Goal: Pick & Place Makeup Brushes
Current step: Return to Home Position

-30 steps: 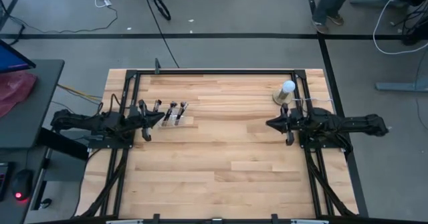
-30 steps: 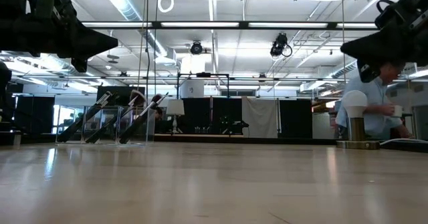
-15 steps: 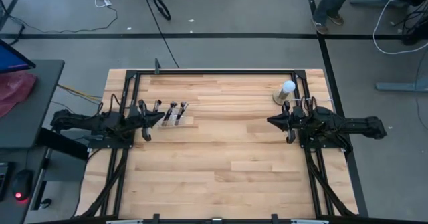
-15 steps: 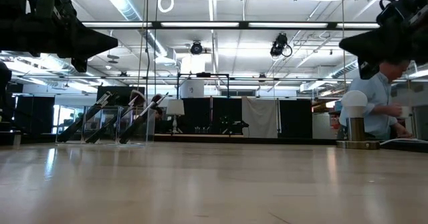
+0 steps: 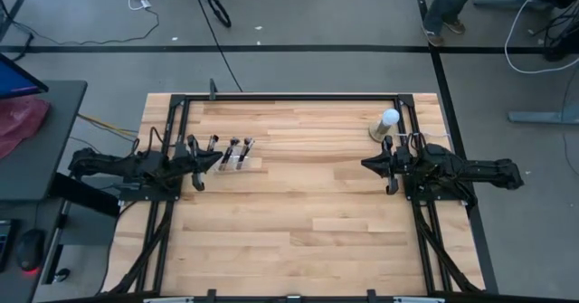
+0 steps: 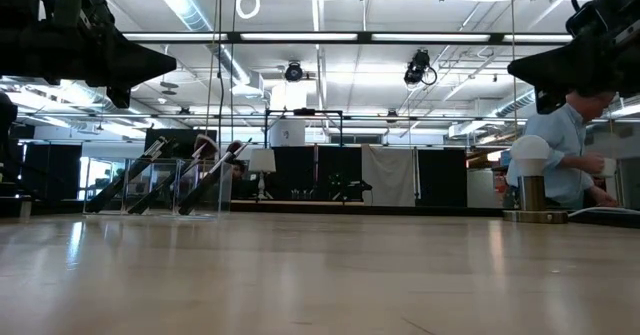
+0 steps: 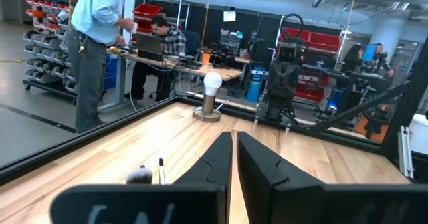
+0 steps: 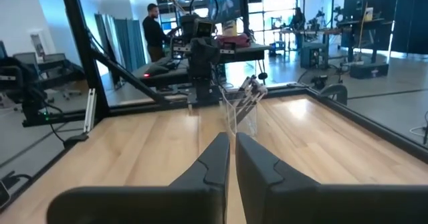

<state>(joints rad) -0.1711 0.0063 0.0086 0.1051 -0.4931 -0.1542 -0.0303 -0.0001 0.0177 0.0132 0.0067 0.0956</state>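
The makeup brushes (image 5: 232, 151) (image 6: 170, 175) stand slanting, tufts up, in a clear holder (image 6: 190, 190) at the table's left. One tuft (image 7: 139, 176) shows in the left wrist view, and the holder (image 8: 242, 110) shows in the right wrist view. My left gripper (image 5: 217, 161) (image 7: 234, 160) hovers level just left of the brushes, shut and holding nothing. At the table's right my right gripper (image 5: 365, 165) (image 8: 231, 157) hangs level, also shut with nothing in it, pointing across the table toward the brushes.
A white ball on a round base (image 5: 387, 122) (image 6: 531, 180) stands at the far right, close behind my right gripper. A black frame (image 5: 289, 97) runs round the wooden table. People (image 6: 570, 155) (image 7: 97, 43) are beyond the table's far edge.
My right gripper has rolled a little about the line it points along and stayed where it was. The brushes have not moved.
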